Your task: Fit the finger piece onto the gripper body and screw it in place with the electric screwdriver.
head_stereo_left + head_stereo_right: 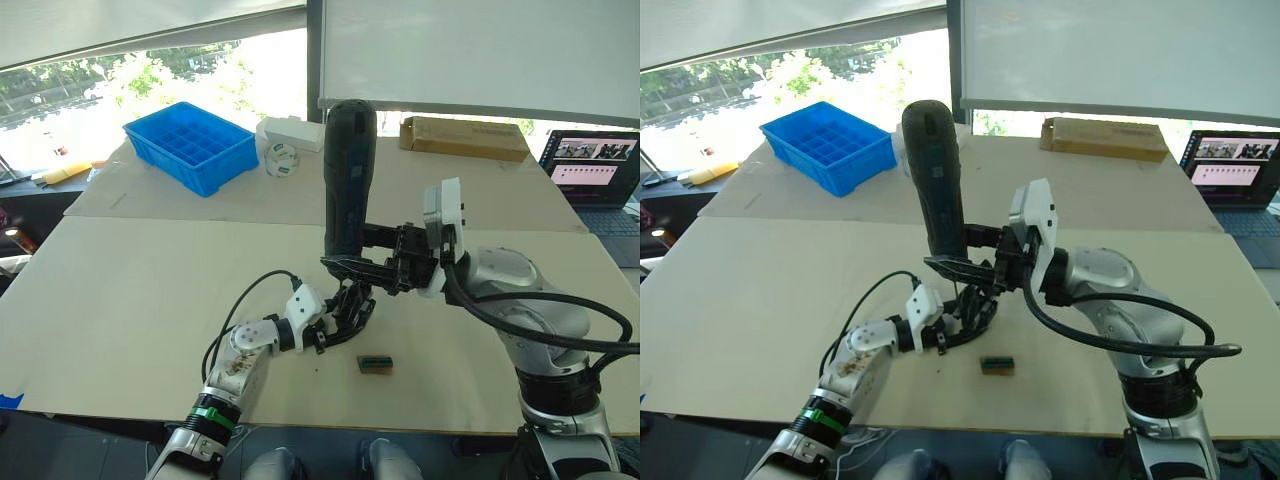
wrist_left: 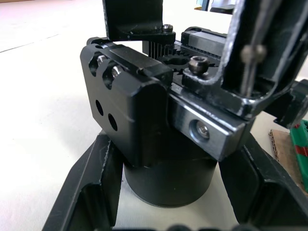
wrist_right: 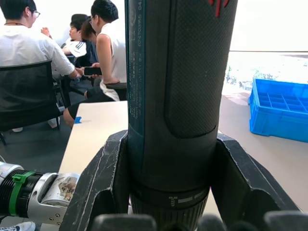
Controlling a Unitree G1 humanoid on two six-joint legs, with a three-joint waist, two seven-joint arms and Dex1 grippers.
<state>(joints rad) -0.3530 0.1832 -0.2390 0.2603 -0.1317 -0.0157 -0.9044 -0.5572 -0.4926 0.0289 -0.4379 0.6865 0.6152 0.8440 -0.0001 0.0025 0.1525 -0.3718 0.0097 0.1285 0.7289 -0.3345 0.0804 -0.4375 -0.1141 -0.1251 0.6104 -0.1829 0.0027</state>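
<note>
The gripper body (image 2: 159, 125) stands on the table, a black block with screws on a round base. My left gripper (image 1: 327, 322) is shut on that base, one finger on each side. A flat black part (image 2: 134, 19) with a screw head rises from its top; it looks like the finger piece. My right gripper (image 1: 385, 262) is shut on the electric screwdriver (image 1: 348, 180), held upright just above the body. Its thin metal bit (image 2: 250, 67) points down beside a hex screw (image 2: 198, 62) on the body's top.
A small green-and-brown box (image 1: 375, 363) lies just right of the gripper body. At the table's back are a blue bin (image 1: 190, 145), a tape roll (image 1: 281, 160), a white box (image 1: 290, 132) and a cardboard box (image 1: 463, 137). A laptop (image 1: 595, 170) sits far right. People (image 3: 48, 48) sit beyond the table.
</note>
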